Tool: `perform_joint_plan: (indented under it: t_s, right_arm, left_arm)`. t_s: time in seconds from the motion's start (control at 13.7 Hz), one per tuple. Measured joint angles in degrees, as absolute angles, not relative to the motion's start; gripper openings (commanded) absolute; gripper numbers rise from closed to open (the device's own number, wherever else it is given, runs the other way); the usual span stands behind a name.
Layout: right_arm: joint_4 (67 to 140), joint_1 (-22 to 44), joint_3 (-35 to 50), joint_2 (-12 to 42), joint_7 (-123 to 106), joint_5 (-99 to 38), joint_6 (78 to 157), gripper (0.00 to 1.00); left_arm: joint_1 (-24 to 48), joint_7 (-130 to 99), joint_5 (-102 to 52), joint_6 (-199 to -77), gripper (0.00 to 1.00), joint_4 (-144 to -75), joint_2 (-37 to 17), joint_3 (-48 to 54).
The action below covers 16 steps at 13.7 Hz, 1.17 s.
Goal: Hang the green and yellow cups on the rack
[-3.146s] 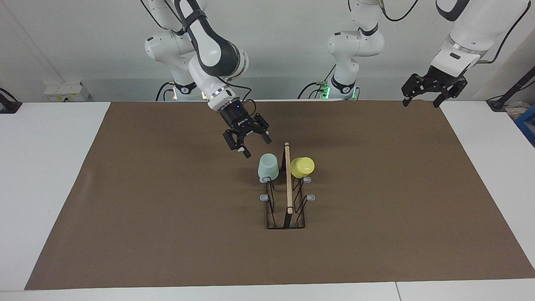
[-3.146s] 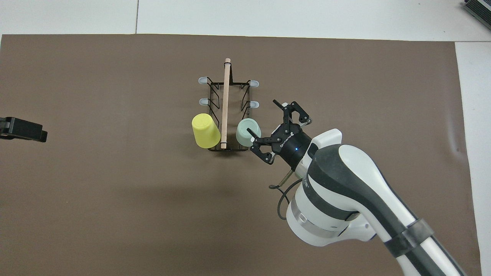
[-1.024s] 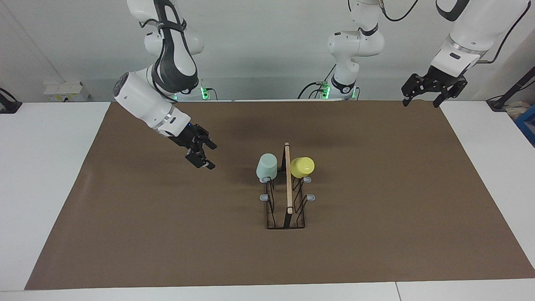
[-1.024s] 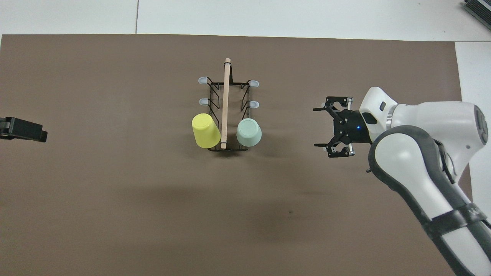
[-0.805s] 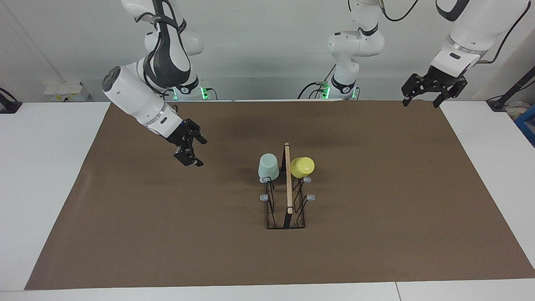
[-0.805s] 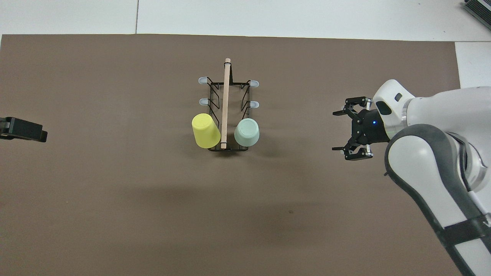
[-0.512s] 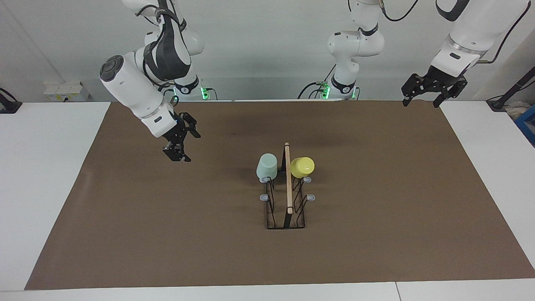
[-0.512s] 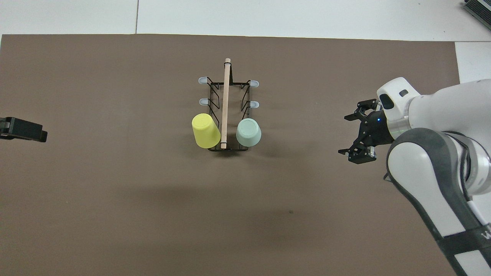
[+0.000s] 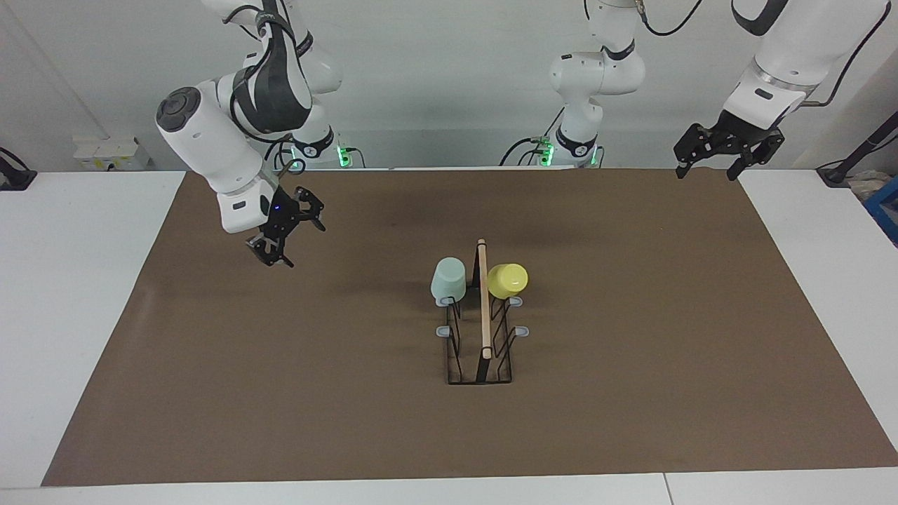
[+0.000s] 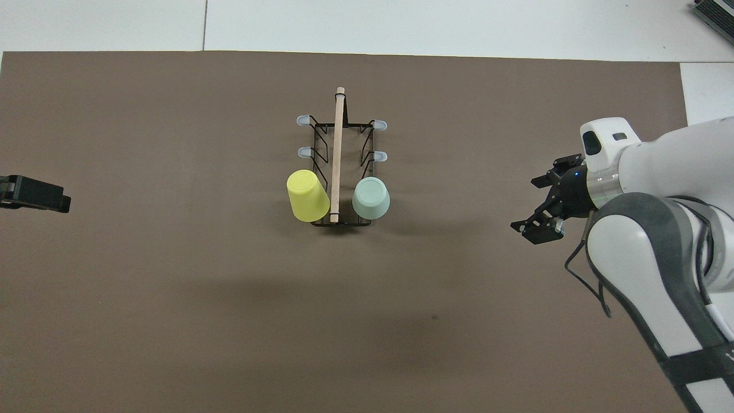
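Observation:
The black wire rack point(image 9: 483, 308) with its wooden rod stands mid-mat; it also shows in the overhead view point(image 10: 338, 143). The mint green cup point(image 9: 449, 279) point(image 10: 371, 198) sits upside down on the rack's prong nearest the robots, on the right arm's side. The yellow cup point(image 9: 508, 280) point(image 10: 307, 195) sits tilted on the matching prong on the left arm's side. My right gripper point(image 9: 306, 247) point(image 10: 524, 203) is open and empty, up over the mat toward the right arm's end, well apart from the rack. My left gripper point(image 9: 706, 174) point(image 10: 57, 202) waits open over the mat's corner.
The brown mat point(image 9: 280, 393) covers most of the white table point(image 9: 77, 280). The rack's other grey-tipped prongs point(image 9: 520, 330) carry nothing. Small white boxes point(image 9: 111, 152) sit at the table's edge near the right arm's base.
My right gripper has drawn away from the green cup toward the right arm's end of the table, open and empty. Both cups stay on the rack. The left arm has not moved.

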State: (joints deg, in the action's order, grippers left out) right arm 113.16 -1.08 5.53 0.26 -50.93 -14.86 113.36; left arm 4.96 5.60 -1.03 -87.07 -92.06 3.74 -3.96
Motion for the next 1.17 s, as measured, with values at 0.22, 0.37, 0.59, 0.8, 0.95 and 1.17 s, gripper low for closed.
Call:
perform_joint_plan:
  t_s: [0.22, 0.37, 0.59, 0.8, 0.95, 1.17]
  right_arm:
    - [112.91, -1.91, 5.5, -0.17, -42.63, -14.26, 111.55, 1.0]
    - [112.04, -1.97, 5.51, -0.63, -38.29, -13.44, 108.96, 1.0]
    - [111.23, -2.05, 5.51, -1.41, -32.06, -11.05, 106.8, 1.0]
    - [111.26, -4.56, 5.58, -1.48, -30.79, -9.97, 106.68, 1.0]
    - [111.26, -6.27, 5.59, -1.49, -30.79, -9.97, 106.16, 1.0]
    - [111.16, -6.28, 5.73, -1.63, -26.33, -7.88, 104.45, 1.0]
  left_arm:
    - [4.96, 5.6, -1.03, -87.07, 1.0, -92.06, 3.74, -3.96]
    - [4.96, 5.6, -1.03, -87.07, 1.0, -92.06, 3.74, -3.96]
    - [4.96, 5.6, -1.03, -86.98, 1.0, -92.06, 3.74, -3.96]
    - [4.96, 5.6, -1.03, -86.96, 1.0, -92.06, 3.74, -3.96]
    - [4.96, 5.6, -1.03, -86.96, 1.0, -92.06, 3.74, -3.97]
    - [4.96, 5.74, -0.97, -86.96, 1.0, -92.06, 3.74, -3.97]
